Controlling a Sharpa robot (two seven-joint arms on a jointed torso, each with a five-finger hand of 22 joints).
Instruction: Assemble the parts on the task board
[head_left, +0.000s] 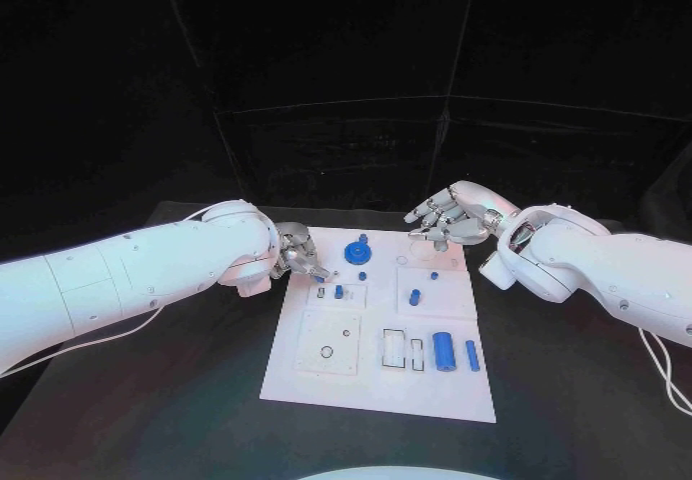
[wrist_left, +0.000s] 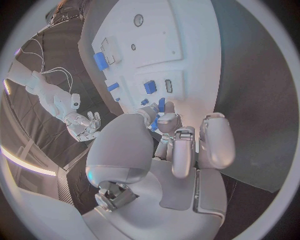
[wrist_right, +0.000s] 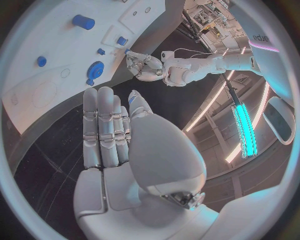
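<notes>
Task board (head_left: 378, 385) sits centre of the black table (head_left: 173, 420), long axis running 12–6.

Left hand (head_left: 299, 252) is over the board's 10 o'clock edge, fingers curled down toward a small blue part (head_left: 319, 279); the left wrist view shows a blue piece (wrist_left: 160, 106) right at the fingertips (wrist_left: 167, 121), but can't tell whether it's actually pinched or just touched.

Right hand (head_left: 451, 216) hovers off the board's far edge at about 1 o'clock, holding nothing; in its wrist view the fingers (wrist_right: 107, 125) lie straight and side by side, palm open.

Parts on the board:
- blue gear-like disc (head_left: 359, 243) at 12, near the far edge
- small blue peg (head_left: 414, 297) right of centre
- blue peg (head_left: 339, 292) left of centre
- two blue cylinders (head_left: 444, 351) lying side by side at about 4 o'clock, beside rectangular outlined slots (head_left: 394, 347)
</notes>
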